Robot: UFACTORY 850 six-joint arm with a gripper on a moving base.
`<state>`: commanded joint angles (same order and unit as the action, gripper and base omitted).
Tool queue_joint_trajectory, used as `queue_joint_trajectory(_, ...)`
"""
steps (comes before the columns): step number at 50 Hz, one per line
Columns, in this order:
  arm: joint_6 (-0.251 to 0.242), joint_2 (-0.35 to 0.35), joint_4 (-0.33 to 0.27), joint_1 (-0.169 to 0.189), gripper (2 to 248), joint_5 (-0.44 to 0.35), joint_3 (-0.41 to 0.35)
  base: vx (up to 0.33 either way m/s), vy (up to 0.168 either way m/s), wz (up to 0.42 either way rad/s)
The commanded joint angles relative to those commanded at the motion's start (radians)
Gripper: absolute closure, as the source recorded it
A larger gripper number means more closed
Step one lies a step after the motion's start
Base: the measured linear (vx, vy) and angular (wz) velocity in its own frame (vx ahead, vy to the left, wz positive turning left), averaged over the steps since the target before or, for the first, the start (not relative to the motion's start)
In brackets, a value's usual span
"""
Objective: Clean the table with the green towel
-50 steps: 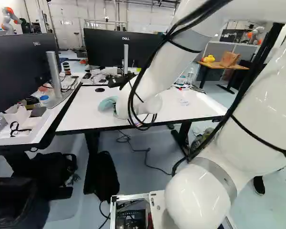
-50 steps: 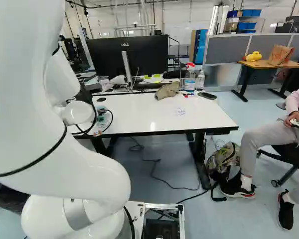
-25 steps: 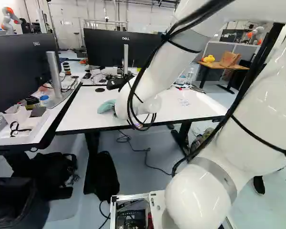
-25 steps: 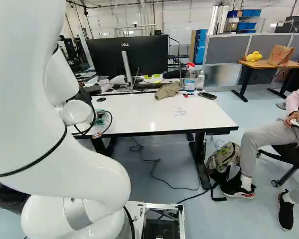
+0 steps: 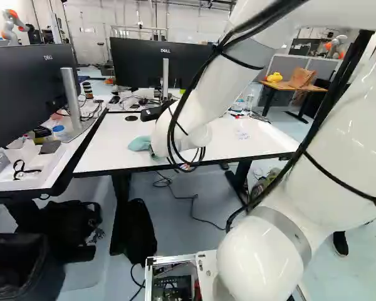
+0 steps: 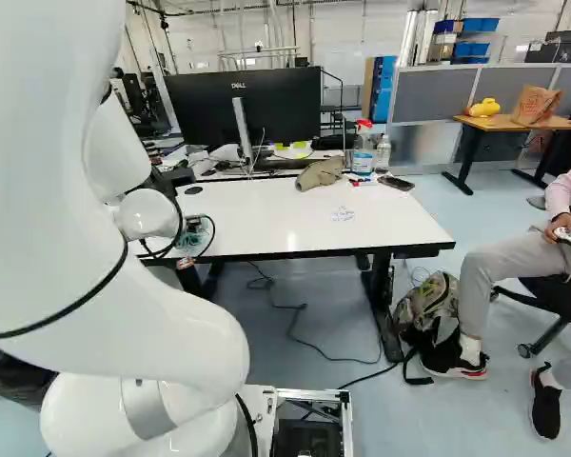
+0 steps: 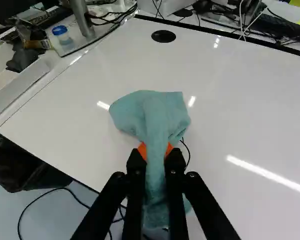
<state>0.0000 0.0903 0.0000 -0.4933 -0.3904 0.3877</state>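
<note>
The gripper [image 6: 193, 225] is mostly hidden by the arm's wrist in the right base view, low over the white table's near left part. In the wrist view the gripper [image 7: 156, 155] is shut on the green towel [image 7: 157, 117], which is pinched in a fold between the orange pads. Its bunched far end spreads on the table [image 7: 240, 110] ahead of the fingers, while the other end trails back between them. In the left base view the towel [image 5: 140, 143] shows just left of the wrist. Faint blue marks [image 6: 343, 214] are on the tabletop.
A brown cloth [image 6: 321, 173], a spray bottle [image 6: 363, 152] and a phone [image 6: 395, 182] lie or stand along the table's far side. A monitor [image 5: 153, 63] rises behind it. Another desk with a monitor [image 5: 28, 88] adjoins at the left. Another robot [image 5: 12, 26] stands far back.
The towel has slid a little across the table toward its near edge, moving with my gripper and wrist. The base has stayed put.
</note>
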Motion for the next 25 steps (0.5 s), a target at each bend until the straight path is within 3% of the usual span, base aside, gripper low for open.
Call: queue_joint_trajectory(25, 0.0, 0.0, 0.0, 0.0, 200, 0.066, 0.0, 0.0, 0.0, 0.0)
